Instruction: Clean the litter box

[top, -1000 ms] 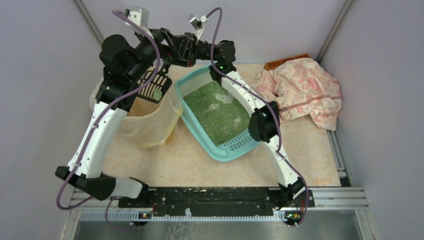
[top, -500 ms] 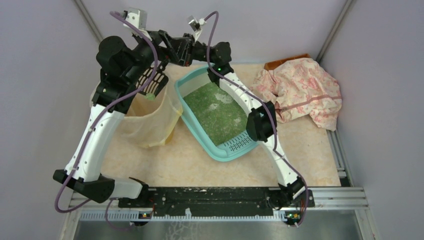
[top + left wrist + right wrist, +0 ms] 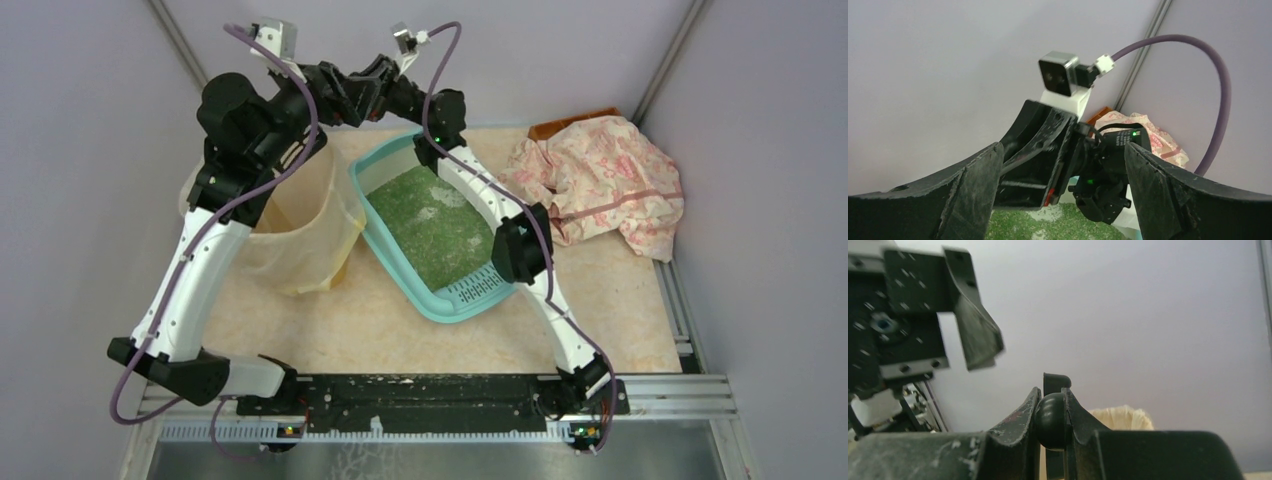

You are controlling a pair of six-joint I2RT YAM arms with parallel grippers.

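A teal litter box holding green granules is sitting at the centre of the overhead frame, between a bag-lined bin at left and a crumpled floral cloth at upper right. Both arms are reaching high at top centre, their ends nearly meeting above the box's far end. The left gripper is holding its fingers spread wide, while the right gripper is pinching a rounded black handle.
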